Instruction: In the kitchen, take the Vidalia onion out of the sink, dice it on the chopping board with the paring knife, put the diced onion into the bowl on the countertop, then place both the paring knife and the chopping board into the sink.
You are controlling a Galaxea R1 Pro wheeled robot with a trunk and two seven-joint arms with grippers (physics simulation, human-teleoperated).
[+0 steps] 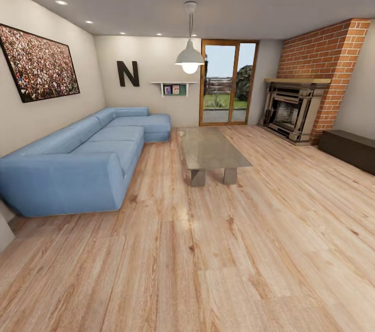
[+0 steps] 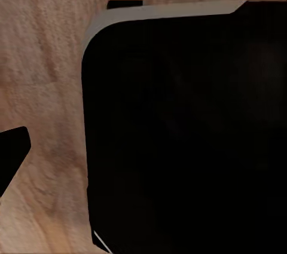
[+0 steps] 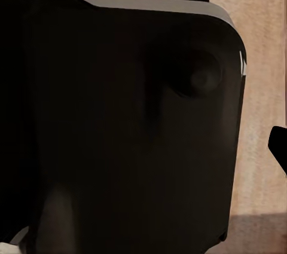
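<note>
The head view looks into a living room: blue sofa (image 1: pixel 78 160), glass coffee table (image 1: pixel 211 150), brick fireplace (image 1: pixel 297 108), wooden floor (image 1: pixel 219 259). Both wrist views face a black rounded body (image 2: pixel 185 134) over that floor (finger state cannot be told).

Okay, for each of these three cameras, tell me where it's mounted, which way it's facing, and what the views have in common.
Head view: on the robot's head, facing across a living room with a blue sofa, glass coffee table and brick fireplace.
Left wrist view: on the left arm, facing down onto a black rounded body panel over the wooden floor.
Right wrist view: on the right arm, facing down onto a similar black panel.
Shared: the light wooden floor appears in all three.
</note>
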